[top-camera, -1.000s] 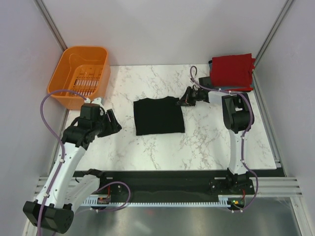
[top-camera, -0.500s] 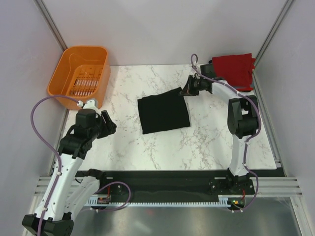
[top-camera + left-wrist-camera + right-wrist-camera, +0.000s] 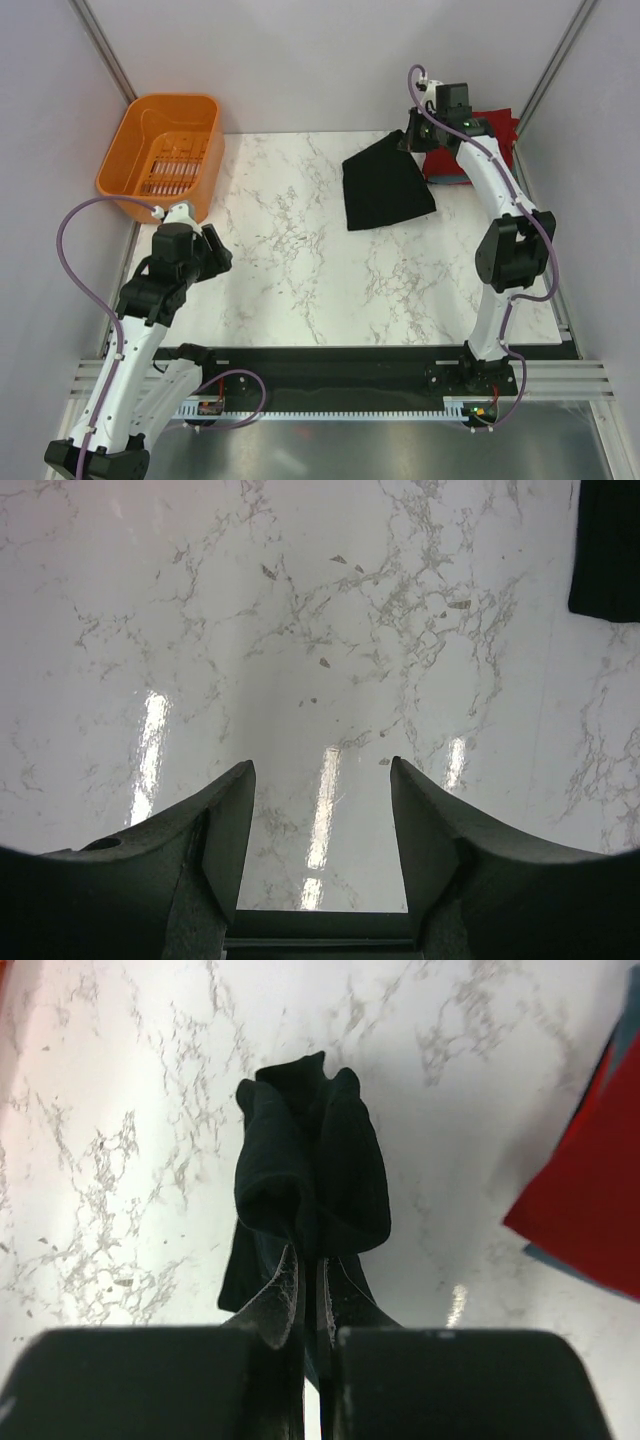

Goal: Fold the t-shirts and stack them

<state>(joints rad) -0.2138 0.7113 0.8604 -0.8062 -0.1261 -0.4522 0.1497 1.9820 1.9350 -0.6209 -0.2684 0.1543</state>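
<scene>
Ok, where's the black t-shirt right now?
In the top view, the folded black t-shirt is at the far right of the marble table, its far corner pinched in the right hand, just left of the red t-shirt.

— Where was the black t-shirt (image 3: 388, 190)?
— Over the far right of the tabletop (image 3: 300, 270), folded and hanging askew, its far corner up at the right jaws.
— And next to it?
— A folded red t-shirt (image 3: 485, 135) in the far right corner, with a grey-blue edge (image 3: 447, 181) showing beneath it.
— The other side?
— The left jaws hung over bare marble, near an orange basket (image 3: 118, 160) in the far left corner.
</scene>
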